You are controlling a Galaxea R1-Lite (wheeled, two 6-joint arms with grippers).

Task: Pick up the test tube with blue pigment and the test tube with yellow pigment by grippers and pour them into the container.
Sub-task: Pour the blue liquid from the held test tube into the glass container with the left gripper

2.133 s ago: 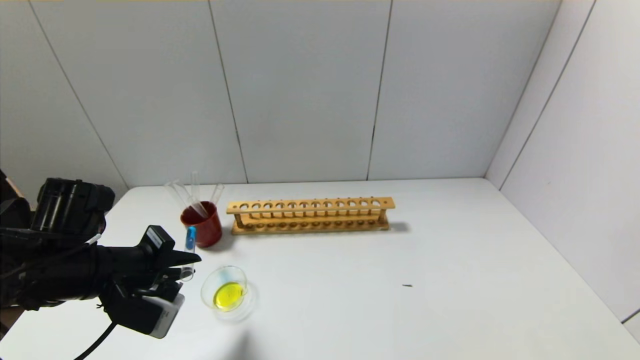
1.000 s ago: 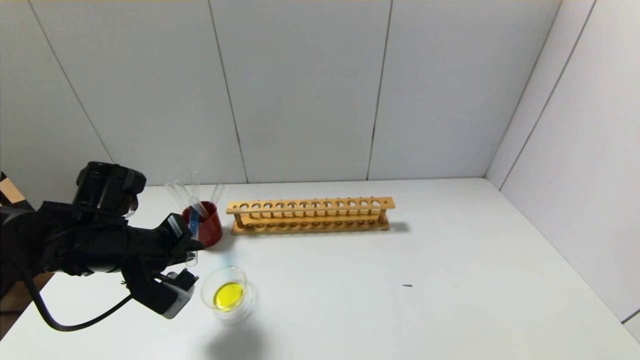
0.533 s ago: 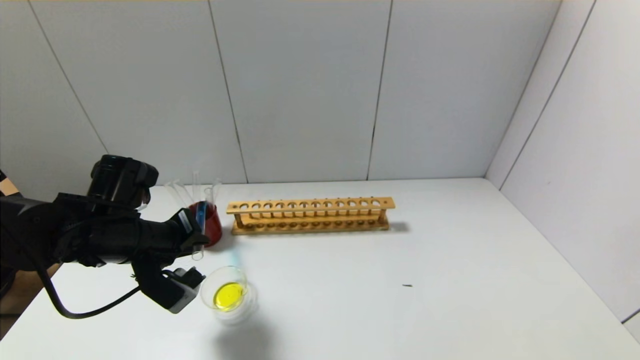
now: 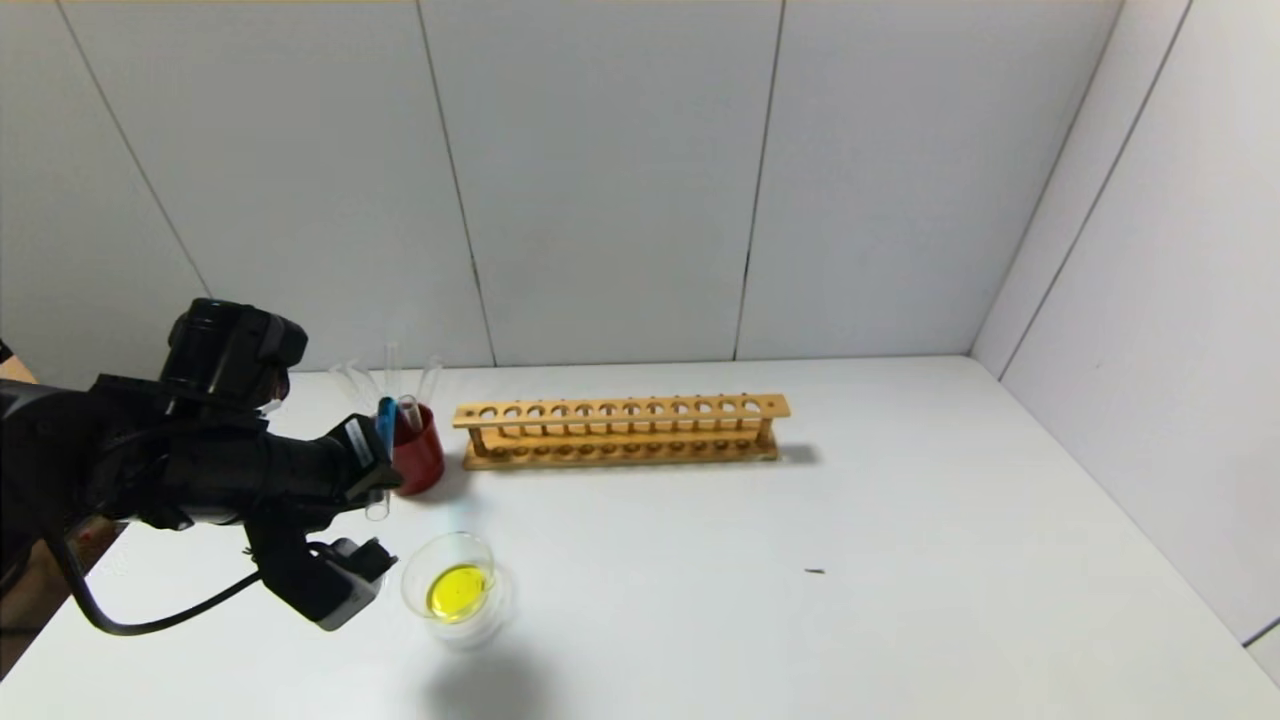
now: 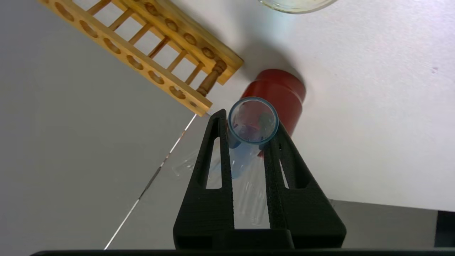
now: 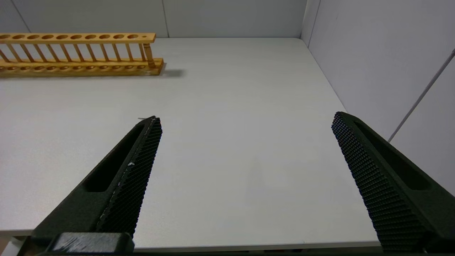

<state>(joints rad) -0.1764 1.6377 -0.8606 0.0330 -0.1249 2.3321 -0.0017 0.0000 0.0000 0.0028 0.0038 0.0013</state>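
Note:
My left gripper (image 4: 384,482) is shut on the test tube with blue pigment (image 4: 385,422). The tube is held upended, with the blue end up and the open mouth down. It hangs just in front-left of the red cup and left of and behind the container (image 4: 455,590), not over it. The container is a clear glass dish holding yellow liquid. In the left wrist view the tube (image 5: 243,160) sits between the black fingers (image 5: 217,149), its mouth towards the camera. I cannot make out the test tube with yellow pigment. My right gripper (image 6: 245,121) is open and empty over bare table.
A dark red cup (image 4: 420,455) holds several clear tubes, right behind the held tube. A wooden tube rack (image 4: 620,430) stands to its right, with no tubes in it. The white table (image 4: 800,620) is walled at the back and right.
My left gripper has carried the upended blue tube back toward the red cup, then shifted slightly left. The dish still shows only yellow liquid.

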